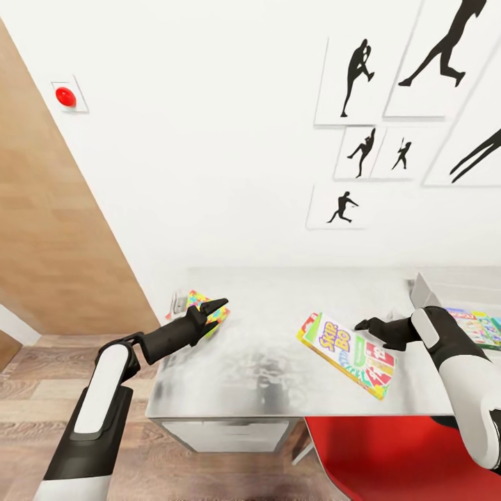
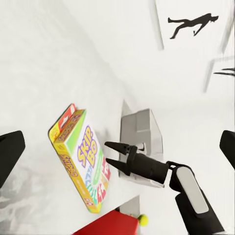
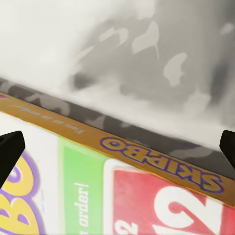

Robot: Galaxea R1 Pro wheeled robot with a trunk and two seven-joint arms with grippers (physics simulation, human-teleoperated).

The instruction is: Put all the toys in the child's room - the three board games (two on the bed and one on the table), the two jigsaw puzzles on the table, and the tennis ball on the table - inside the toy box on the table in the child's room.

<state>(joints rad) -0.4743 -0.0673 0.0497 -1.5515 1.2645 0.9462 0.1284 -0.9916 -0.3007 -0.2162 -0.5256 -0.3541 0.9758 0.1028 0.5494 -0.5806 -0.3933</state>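
Head view looks down on one shiny metal table [image 1: 278, 362] set against a white wall. One Skip-Bo board game [image 1: 346, 355] lies flat on it, at about 5 o'clock from the table's middle, turned at a slant. The right gripper [image 1: 364, 325] hovers at the box's upper right edge, its two fingers spread; whether they touch the box cannot be told. From the right wrist view, the Skip-Bo board game [image 3: 122, 186] sits close under the camera, with both dark fingertips [image 3: 10, 149] wide apart at the picture's sides and nothing between them.

At about 9 o'clock on the table, the left gripper [image 1: 216, 309] reaches over one colourful flat box [image 1: 209, 311] near the table's left edge; its fingers look parted, and the left wrist view shows its two fingertips [image 2: 11, 152] far apart with nothing pinched. What kind of toy that box is cannot be told.

At 3 o'clock stands one grey toy box [image 1: 426, 292], open, with one colourful game box [image 1: 480, 325] lying just beside or in it; which cannot be told. The left wrist view shows the toy box [image 2: 142, 132] beyond the right gripper [image 2: 108, 154], and one tennis ball [image 2: 142, 220] low beside a red chair [image 2: 110, 226].

Six black silhouette pictures [image 1: 355, 73] hang on the wall at 1 o'clock, and one red button [image 1: 65, 97] at 10 o'clock.
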